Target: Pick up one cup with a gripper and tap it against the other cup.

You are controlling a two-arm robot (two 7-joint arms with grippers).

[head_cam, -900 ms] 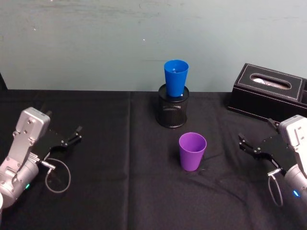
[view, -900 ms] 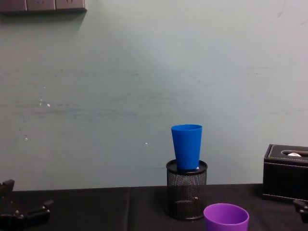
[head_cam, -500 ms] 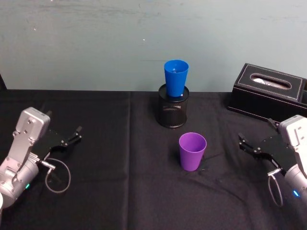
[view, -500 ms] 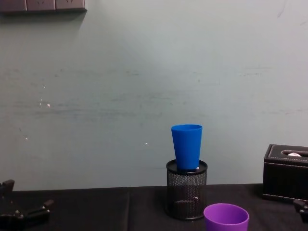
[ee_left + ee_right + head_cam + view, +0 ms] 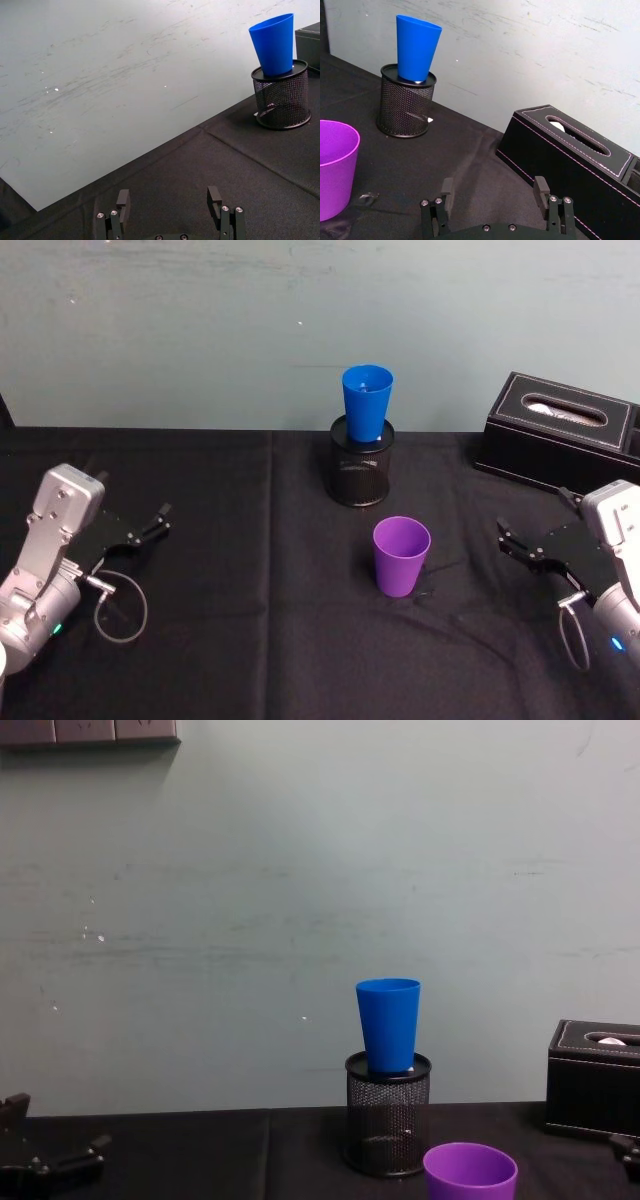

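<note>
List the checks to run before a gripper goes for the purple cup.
1. Purple cup upright on the black cloth, rim up: ok.
2. Blue cup standing on the mesh holder, behind the purple cup: ok.
3. Right gripper open and empty: ok.
4. Nothing between the right gripper and the purple cup: ok.
5. Left gripper open, parked far to the left of both cups: ok.
6. Blue cup firm enough on the holder to take a tap: cannot tell.
</note>
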